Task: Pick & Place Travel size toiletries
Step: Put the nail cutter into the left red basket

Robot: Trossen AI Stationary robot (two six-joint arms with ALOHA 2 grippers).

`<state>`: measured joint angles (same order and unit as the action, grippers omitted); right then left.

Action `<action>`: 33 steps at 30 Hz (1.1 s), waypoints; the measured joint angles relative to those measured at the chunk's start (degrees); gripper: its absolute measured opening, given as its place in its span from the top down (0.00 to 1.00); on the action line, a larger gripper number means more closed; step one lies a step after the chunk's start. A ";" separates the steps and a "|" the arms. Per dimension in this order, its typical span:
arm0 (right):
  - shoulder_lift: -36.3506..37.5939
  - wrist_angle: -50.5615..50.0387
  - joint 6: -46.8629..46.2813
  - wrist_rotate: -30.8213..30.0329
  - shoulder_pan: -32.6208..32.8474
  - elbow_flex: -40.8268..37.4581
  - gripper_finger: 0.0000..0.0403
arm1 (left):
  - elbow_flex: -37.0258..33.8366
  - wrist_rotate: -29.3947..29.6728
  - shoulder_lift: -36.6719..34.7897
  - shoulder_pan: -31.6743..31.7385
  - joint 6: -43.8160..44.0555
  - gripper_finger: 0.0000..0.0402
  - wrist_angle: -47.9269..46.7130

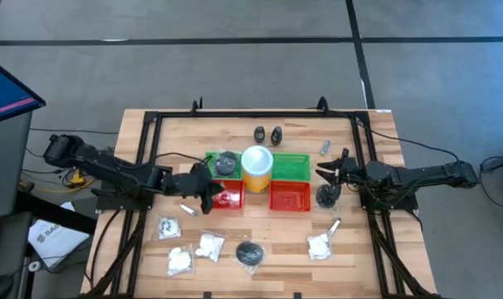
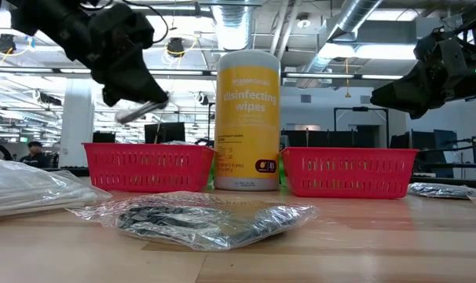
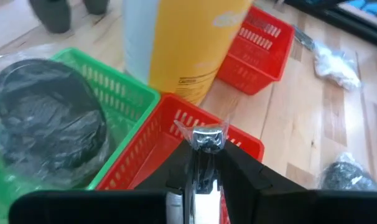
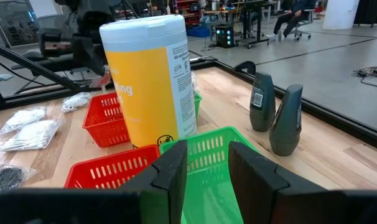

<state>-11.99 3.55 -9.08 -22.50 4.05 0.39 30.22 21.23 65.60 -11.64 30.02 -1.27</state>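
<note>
The left gripper (image 3: 204, 163) pinches a small silvery tube (image 3: 207, 138) above the red tray (image 1: 225, 198) left of the yellow cylinder (image 1: 257, 169) — apparently held there for dropping in. The right gripper (image 4: 206, 167) hovers beyond the cylinder's other side, fingers parted, empty.

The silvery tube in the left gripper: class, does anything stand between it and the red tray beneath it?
Nothing visible does. The left gripper holds the silvery tube just above the near rim of the red tray; the yellow wipes canister stands beyond that tray.
</note>
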 joint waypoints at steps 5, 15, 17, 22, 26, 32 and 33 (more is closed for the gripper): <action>0.00 0.00 0.00 0.00 0.00 0.02 0.73 | 0.00 -0.24 3.70 0.02 -4.41 0.87 4.03; -0.01 0.00 0.00 0.00 0.00 0.01 0.73 | 0.02 -0.25 5.53 0.02 -6.26 0.87 7.32; 0.00 0.00 0.00 0.00 0.00 0.00 0.73 | 0.02 -0.27 5.53 0.02 -6.26 0.86 7.38; 0.00 0.00 0.00 0.00 0.00 0.02 0.73 | 0.02 -0.26 5.53 0.02 -6.26 0.83 7.37; 0.00 0.00 0.00 0.00 0.00 0.01 0.73 | 0.02 -0.27 5.53 0.04 -6.26 0.81 7.36; 0.00 0.00 -0.02 0.00 0.00 0.00 0.73 | 0.02 -0.28 5.53 0.04 -5.82 0.80 7.30; 0.00 0.02 0.00 0.00 0.00 0.01 0.73 | 0.02 -0.28 5.53 0.04 -5.82 0.80 7.29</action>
<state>-11.99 3.57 -9.08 -22.50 4.06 0.40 30.24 20.95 71.13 -11.60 24.21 6.02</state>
